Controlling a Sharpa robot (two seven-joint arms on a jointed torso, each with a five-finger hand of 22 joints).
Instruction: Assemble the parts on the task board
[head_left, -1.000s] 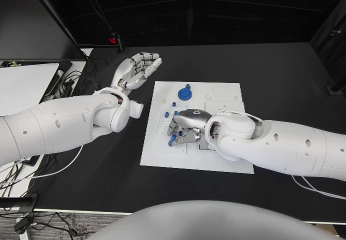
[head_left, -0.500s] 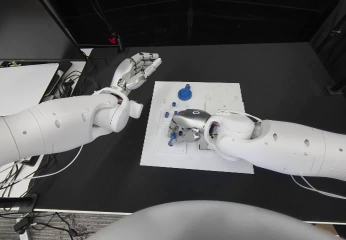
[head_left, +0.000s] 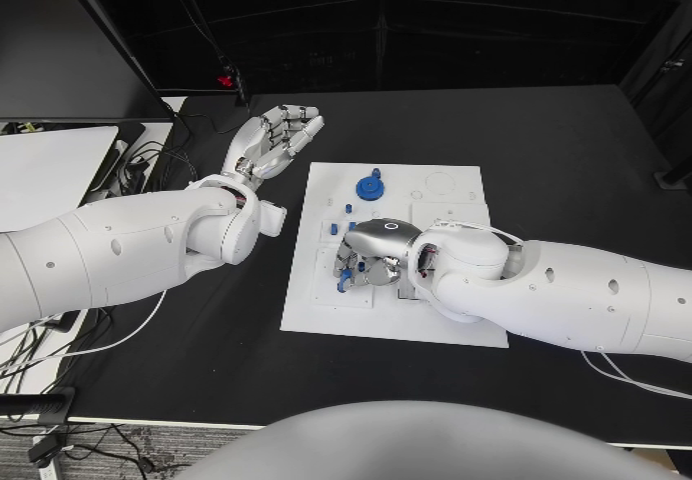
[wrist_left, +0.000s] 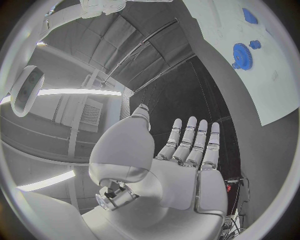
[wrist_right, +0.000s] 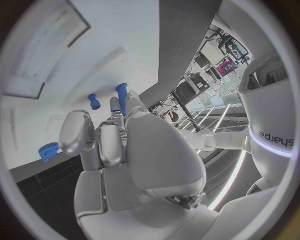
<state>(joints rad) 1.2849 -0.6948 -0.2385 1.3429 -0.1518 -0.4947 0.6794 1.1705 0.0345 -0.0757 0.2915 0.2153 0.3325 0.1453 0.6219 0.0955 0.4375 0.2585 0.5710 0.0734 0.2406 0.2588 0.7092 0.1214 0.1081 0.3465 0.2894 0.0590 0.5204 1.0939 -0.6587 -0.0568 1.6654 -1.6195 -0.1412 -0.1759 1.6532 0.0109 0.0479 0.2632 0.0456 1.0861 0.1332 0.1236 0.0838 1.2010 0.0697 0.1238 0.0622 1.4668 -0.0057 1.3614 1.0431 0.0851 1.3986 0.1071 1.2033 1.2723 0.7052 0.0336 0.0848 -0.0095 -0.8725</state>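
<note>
The white task board (head_left: 325, 310) lies in the middle of the black table. My right hand (head_left: 372, 257) rests over the board's left-middle with its fingers curled down. It grips a slim blue peg (wrist_right: 121, 96) between its fingertips (wrist_right: 114, 106), and that peg (head_left: 342, 283) shows just below the hand. A short blue peg (wrist_right: 94, 101) and a blue knurled piece (wrist_right: 47, 150) stand in the board beside the hand. A blue gear (head_left: 369, 187) sits near the board's far edge, and the same gear (wrist_left: 240, 53) shows from the left wrist. My left hand (head_left: 274, 135) hovers open off the board's far left corner, holding nothing.
Two small blue pegs (head_left: 333, 228) stand left of the right hand. A white panel (head_left: 43, 170) and cables (head_left: 137, 165) lie at the table's left side. My right forearm (head_left: 562, 295) covers the board's right part.
The right hand's fingertips have shifted very slightly over the blue peg. The left hand has stayed where it was.
</note>
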